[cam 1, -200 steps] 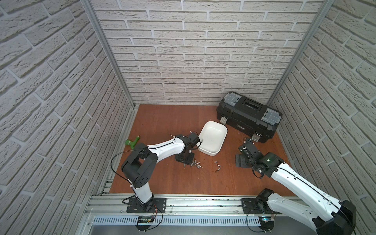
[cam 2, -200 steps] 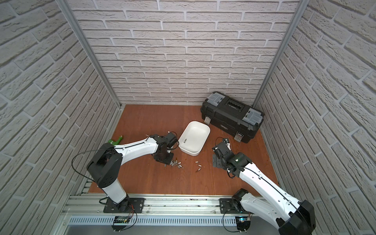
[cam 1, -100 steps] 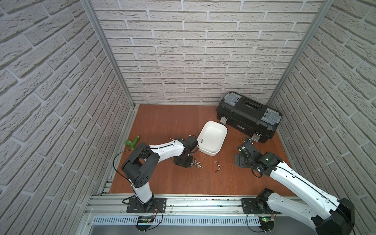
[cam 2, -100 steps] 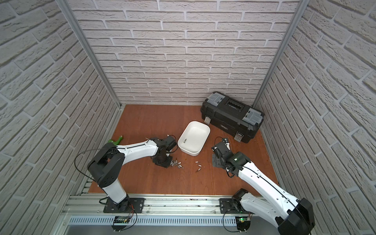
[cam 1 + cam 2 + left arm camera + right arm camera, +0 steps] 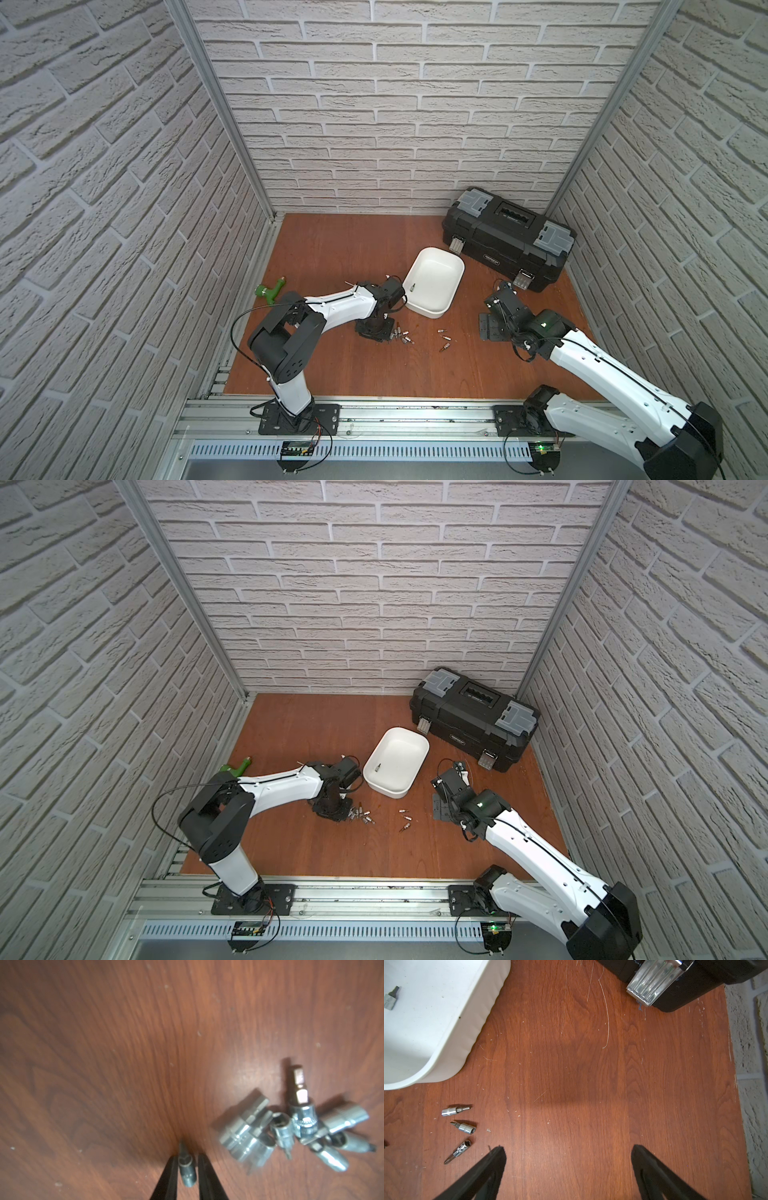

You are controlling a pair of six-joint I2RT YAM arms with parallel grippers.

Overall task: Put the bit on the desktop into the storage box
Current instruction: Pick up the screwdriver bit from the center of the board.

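Between the closing fingers of the left gripper (image 5: 187, 1157): one bit (image 5: 187, 1171), flat on the desktop (image 5: 104, 1043), just beside a heap (image 5: 291, 1132) of others. Fingers stand either side of the thick socket end, tip poking out ahead of the fingertips. Not yet gripped. Right gripper (image 5: 568, 1148) spread wide, holding nothing, above bare desktop near three loose bits (image 5: 464, 1127). Box (image 5: 438, 274) just beyond the left gripper, with a stored bit (image 5: 413, 286) already inside.

Judged as small, hard steel: light, stiff, nothing to crush. Polished and round, though, so prone to roll or squirt out of narrow fingers. Best taken across the wide barrel, where any knurling offers bite, not on the tapering tip. Needs a firm squeeze before lifting, then a level carry to the box. Worth minding the heap alongside: close enough to be nudged or scattered on the way up.
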